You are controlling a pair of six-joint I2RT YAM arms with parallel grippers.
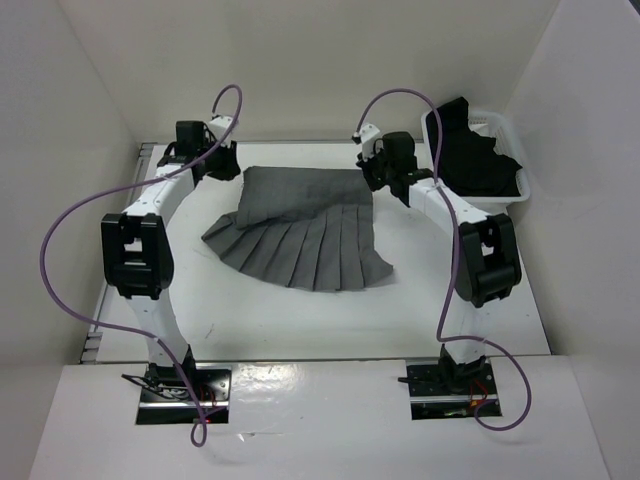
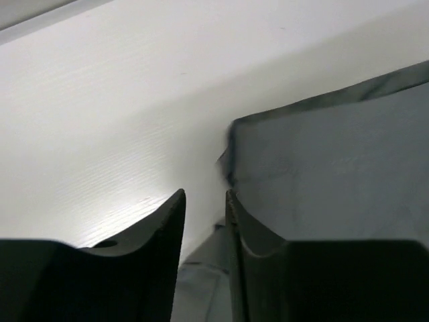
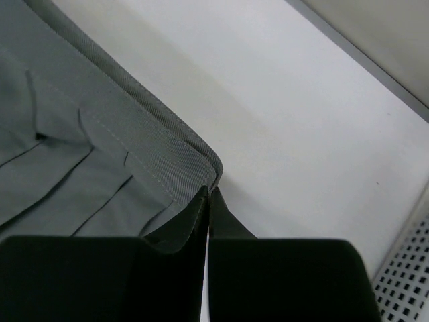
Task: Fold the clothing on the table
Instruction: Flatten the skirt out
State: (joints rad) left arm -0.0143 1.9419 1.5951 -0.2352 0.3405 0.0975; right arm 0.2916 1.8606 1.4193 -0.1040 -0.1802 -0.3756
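From above, the white table (image 1: 300, 320) sits boxed in by white walls (image 1: 330, 60). The grey clothing (image 1: 300, 230) lies between the left gripper (image 1: 215, 165) and the right gripper (image 1: 385, 180), each at a far corner of it. Just beyond the right fingers, a white bin (image 1: 515, 195) holds a black garment (image 1: 480, 160).

The left wrist view shows fingers (image 2: 161, 235) parted by a narrow gap. The skirt's corner lies just ahead and to their right, with more fabric beneath them.

The right wrist view shows fingers (image 3: 191, 221) pressed together, tips touching the waistband corner; I cannot tell whether cloth is pinched. A perforated metal edge (image 3: 402, 282) lies to their right.
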